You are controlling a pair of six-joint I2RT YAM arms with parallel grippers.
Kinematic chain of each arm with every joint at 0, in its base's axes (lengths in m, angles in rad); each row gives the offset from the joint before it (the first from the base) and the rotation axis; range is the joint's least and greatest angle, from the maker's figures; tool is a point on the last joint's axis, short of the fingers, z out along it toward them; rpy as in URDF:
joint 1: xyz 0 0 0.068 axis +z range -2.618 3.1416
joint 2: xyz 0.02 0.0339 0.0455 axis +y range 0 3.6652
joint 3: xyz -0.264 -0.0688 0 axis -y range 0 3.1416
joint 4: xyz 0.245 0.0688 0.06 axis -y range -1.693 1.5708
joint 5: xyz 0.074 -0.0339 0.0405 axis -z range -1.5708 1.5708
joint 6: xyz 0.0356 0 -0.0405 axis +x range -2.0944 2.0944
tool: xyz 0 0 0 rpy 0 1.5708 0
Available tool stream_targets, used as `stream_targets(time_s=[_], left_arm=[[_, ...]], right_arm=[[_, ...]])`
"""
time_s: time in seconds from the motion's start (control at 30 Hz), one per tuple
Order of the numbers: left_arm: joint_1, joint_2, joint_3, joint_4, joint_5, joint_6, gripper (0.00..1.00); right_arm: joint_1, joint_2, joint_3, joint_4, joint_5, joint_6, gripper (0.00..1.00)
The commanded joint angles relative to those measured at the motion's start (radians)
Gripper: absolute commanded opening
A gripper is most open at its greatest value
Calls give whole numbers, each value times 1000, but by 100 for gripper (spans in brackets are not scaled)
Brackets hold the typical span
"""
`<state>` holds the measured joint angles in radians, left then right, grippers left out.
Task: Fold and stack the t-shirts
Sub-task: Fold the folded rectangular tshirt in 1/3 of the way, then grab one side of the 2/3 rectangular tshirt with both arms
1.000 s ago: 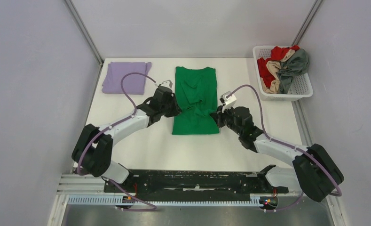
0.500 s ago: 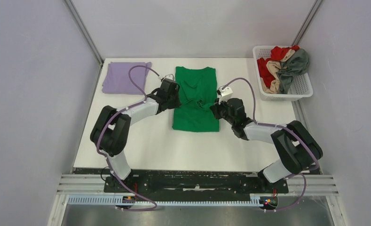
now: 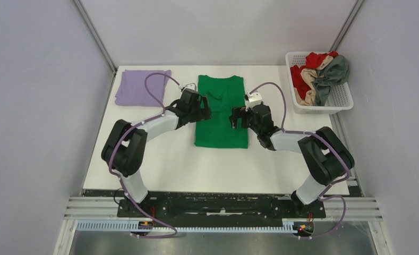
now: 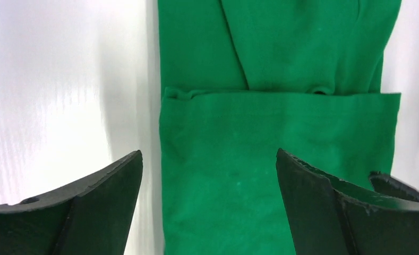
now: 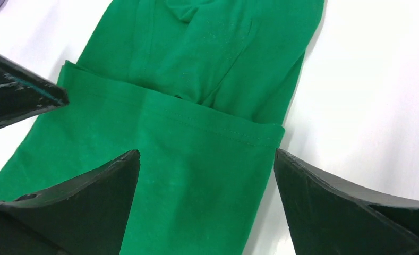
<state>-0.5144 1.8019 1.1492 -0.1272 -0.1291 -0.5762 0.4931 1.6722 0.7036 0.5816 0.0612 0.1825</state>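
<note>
as the left gripper (image 3: 205, 113) and right gripper (image 3: 237, 118) gape wide, empty, the green tee (image 3: 221, 135) lies folded under them.

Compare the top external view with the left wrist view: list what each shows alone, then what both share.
Only top external: the folded lavender t-shirt at the far left, and the white basket at the far right holding crumpled tees. Only left wrist: a close look at the hem edge lying straight across the green t-shirt. Both: the green t-shirt, the white table, and the left end effector, open and holding nothing.
</note>
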Motion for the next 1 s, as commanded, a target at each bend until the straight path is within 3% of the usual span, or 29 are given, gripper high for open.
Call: stream_targets(time_s=[0.0, 0.47, 0.73, 0.97], left_arm=[[7, -165, -76, 30, -10, 12, 100], [-10, -539, -479, -6, 143, -129, 100], [-12, -498, -572, 122, 222, -203, 99], [-13, -378, -544, 164, 254, -220, 77]], right_arm=[[-4, -82, -7, -10, 7, 32, 98], [-4, -482, -374, -135, -58, 150, 98], [-4, -604, -468, -137, -133, 134, 98], [-4, -599, -483, -131, -131, 128, 98]])
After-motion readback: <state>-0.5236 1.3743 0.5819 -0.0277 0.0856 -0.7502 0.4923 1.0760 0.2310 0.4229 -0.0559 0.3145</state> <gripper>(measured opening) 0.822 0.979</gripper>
